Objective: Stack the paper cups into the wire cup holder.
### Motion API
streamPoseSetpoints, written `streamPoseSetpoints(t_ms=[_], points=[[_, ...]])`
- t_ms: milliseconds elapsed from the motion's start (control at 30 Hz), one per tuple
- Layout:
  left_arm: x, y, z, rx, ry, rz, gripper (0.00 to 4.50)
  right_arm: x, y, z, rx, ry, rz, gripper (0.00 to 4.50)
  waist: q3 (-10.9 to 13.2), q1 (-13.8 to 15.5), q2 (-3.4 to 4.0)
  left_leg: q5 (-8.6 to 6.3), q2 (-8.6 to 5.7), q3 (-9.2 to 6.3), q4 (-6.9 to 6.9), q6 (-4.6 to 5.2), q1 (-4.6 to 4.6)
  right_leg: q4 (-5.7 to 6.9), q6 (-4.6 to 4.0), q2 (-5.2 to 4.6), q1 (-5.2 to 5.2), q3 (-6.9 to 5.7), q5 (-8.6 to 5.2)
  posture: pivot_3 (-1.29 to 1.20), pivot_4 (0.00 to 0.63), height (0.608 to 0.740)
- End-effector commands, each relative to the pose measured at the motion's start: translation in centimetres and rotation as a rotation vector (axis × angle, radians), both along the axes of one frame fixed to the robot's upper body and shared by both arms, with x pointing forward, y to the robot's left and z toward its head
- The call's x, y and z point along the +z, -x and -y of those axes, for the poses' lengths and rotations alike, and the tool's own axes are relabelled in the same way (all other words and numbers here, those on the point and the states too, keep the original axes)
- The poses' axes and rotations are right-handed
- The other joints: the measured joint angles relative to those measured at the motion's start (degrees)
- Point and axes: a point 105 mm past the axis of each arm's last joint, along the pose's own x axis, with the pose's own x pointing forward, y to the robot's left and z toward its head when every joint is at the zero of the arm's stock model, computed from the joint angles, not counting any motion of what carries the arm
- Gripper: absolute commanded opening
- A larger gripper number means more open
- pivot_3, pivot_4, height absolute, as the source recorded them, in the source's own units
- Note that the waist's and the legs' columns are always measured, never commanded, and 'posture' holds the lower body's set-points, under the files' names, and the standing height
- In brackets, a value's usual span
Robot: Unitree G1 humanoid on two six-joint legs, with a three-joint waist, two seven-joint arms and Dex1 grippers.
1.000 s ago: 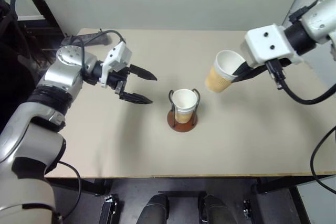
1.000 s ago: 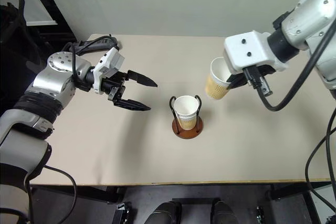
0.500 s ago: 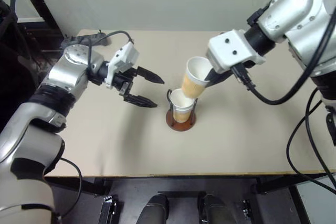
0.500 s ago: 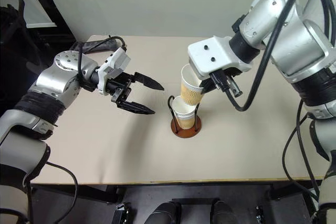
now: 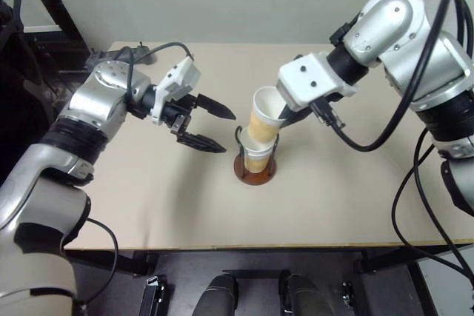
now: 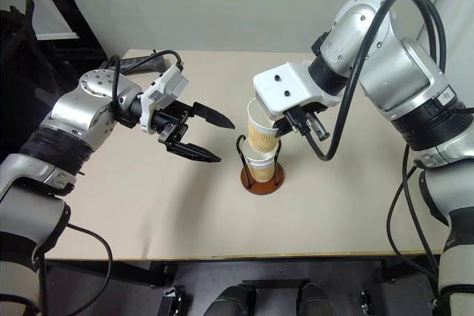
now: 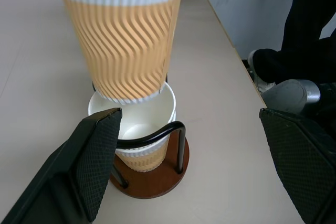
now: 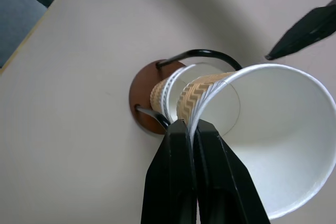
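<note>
Tan ribbed paper cup (image 5: 263,115) hangs tilted, its base just entering a second cup (image 7: 137,129) seated in wire cup holder (image 5: 255,159) mid-table (image 5: 148,205); right gripper (image 8: 190,129) pinches its rim, left gripper (image 5: 215,125) gapes empty nearby

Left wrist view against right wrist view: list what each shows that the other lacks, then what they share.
Left wrist view: the held cup's ribbed outer wall from the side, its bottom just inside the seated cup, and the left end effector's wide-open fingers. Right wrist view: the held cup's white inside, with the right end effector shut on its rim. Shared: both cups, the wire cup holder and the table.
</note>
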Motion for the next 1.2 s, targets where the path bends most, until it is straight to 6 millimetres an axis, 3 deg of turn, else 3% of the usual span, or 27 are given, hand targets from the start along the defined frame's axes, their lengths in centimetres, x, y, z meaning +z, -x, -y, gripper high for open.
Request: streamPoseSetpoints(t_ms=[33,467,1200], points=[[0.4,0.2,-0.9,-0.012,-0.035,0.052,4.50,0.7,0.6,-0.4,0.027,-0.006,0.030,0.01,0.0,0.0,0.00,0.00,0.01,-0.01,-0.01,0.00,0.00,0.00,0.00,-0.01,0.00,0.01,0.00,0.00,0.150,0.740],[-1.5,0.4,-1.6,-0.039,-0.119,0.100,4.50,0.2,0.6,-1.0,0.045,-0.016,0.025,0.01,0.0,0.0,0.00,0.01,0.01,-0.03,0.00,-0.02,0.02,0.04,-0.06,0.00,-0.01,0.00,0.00,0.00,0.150,0.740],[-2.8,-0.4,-3.3,0.017,-0.132,0.102,4.50,0.5,0.6,-1.9,0.065,-0.038,0.038,0.01,0.0,-0.1,0.00,0.10,0.01,-0.05,0.00,-0.15,0.07,0.29,-0.25,0.00,-0.10,0.00,0.02,0.00,0.150,0.740]])
